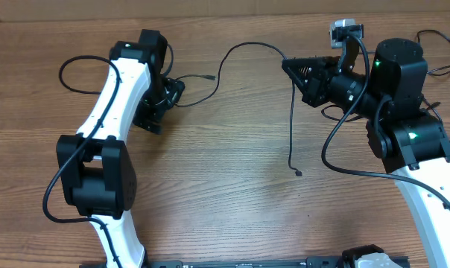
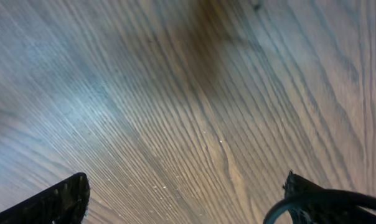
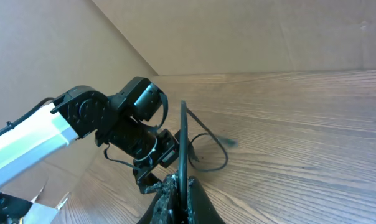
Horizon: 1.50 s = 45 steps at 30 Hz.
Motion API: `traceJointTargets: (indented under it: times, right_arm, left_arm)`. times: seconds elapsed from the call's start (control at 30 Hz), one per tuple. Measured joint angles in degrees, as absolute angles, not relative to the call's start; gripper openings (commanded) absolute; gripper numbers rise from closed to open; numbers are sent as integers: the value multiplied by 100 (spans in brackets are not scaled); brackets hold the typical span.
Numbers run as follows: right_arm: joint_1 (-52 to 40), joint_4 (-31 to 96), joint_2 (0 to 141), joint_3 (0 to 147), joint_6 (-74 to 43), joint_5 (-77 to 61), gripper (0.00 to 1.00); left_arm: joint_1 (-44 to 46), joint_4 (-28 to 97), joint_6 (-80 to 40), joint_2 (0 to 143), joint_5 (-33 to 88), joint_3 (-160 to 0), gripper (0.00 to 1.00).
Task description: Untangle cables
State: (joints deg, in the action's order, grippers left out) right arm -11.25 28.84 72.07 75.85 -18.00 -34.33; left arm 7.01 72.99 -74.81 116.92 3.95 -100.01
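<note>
Wood-grain table (image 1: 232, 216) is carrying both arms, the left gripper (image 1: 164, 104) hovering low at far left with jaws spread wide, the right gripper (image 1: 288, 67) at far right clenching a thin black cable (image 1: 292, 119), which is arcing left toward the left gripper and trailing nearward to a small plug (image 1: 298, 173).

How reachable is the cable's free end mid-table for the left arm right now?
Probably yes: the left gripper is open, and only bare table lies between it and the cable end.
</note>
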Motion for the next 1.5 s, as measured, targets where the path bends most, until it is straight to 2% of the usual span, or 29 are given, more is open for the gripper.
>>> traceJointTargets:
  times: [0.47,0.6,0.73,0.93,1.2,1.33,1.5]
  right_arm:
    - [-1125,2917,7207,7585,-1798,-3406,4]
    - [-1125,2919,7207,7585,-1798,-3341,4]
    - [-1122,2985,7207,7585,-1800,-3245,4]
    - [-1125,3175,7207,7585,-1796,-3092,4]
    - [-1125,3284,7207,7585,-1793,-2484,4]
    - [-1114,3564,7207,7585,-1796,-1835,4]
    - [-622,4069,7212,7585,-1955,-1426,4]
  left_arm:
    - [484,7328,-7428,11692,711,-10001,100]
    - [482,6866,-6427,11692,1142,-9992,100]
    - [482,5708,-4499,11703,2779,-9935,100]
    - [484,5422,-3371,11703,3778,-9935,100]
    - [484,5815,-3009,11703,3454,-9935,100]
    - [528,5937,-2392,11703,3216,-9935,100]
    - [845,6147,-1841,11703,2475,-9935,99]
